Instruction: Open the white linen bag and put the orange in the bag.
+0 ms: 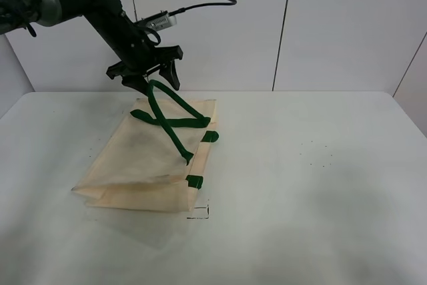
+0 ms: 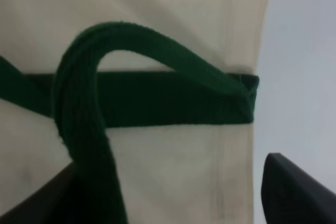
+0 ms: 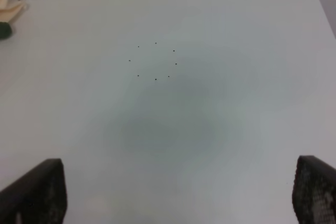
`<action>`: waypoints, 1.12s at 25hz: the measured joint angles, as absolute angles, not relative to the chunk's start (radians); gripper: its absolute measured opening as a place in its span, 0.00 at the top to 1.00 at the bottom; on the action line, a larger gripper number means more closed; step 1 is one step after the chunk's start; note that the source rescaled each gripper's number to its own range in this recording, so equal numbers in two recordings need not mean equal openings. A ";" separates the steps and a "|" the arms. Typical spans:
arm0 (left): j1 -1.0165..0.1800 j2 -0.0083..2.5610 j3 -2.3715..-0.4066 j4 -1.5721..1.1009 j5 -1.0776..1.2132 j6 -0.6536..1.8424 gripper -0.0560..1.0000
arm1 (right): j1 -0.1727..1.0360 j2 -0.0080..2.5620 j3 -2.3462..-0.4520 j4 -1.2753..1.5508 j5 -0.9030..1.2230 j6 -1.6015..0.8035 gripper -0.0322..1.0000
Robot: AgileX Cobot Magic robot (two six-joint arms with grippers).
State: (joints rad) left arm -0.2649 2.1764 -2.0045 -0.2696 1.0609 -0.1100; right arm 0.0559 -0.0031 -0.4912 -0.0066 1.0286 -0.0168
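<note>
**Opening stage, handle lift.** The left gripper (image 1: 159,86) hangs well above the far edge of the white linen bag (image 1: 143,158), which lies flat on the tabletop (image 1: 320,185) below it and toward the camera. Its jaws stand wide apart. The raised green handle (image 1: 152,98) loops up from the cloth into the gap between them. In the left wrist view the handle runs close along one finger (image 2: 52,198) while the other finger (image 2: 296,192) stands well clear of it. Whether the handle is hooked on that finger or only leaning against it cannot be told; it is not pinched. The second handle (image 1: 175,123) lies flat across the cloth beneath the gripper.

The right gripper (image 3: 181,161) hovers over bare tabletop, jaws fully spread and holding nothing. A corner of the bag shows at the far edge of its view. The orange appears in none of the three views, so its place is unknown.

**Technique.** The mouth is not yet open. Judged from this pose, the jaws should close squarely on the raised handle alone, near its apex, leaving the flat handle and lower cloth layer down. A lift up and slightly away from the bag's closed end should then part the layers. Catching both handles would likely raise the bag with its mouth closed.
</note>
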 joint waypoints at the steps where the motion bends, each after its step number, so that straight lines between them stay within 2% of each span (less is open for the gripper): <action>1: -0.265 2.177 -2.004 -0.251 1.060 -0.109 0.11 | 0.056 -0.003 -0.491 -0.007 1.029 -0.017 0.05; 8: -0.263 2.177 -2.004 -0.013 1.065 -0.140 0.10 | 0.056 -0.003 -0.491 -0.007 1.029 -0.017 0.05; 14: -0.234 2.177 -2.004 0.011 1.089 -0.145 0.10 | 0.056 -0.003 -0.491 -0.007 1.029 -0.016 0.05; 28: 0.003 2.177 -2.004 0.031 1.185 -0.122 0.10 | 0.056 -0.003 -0.491 -0.007 1.029 -0.016 0.05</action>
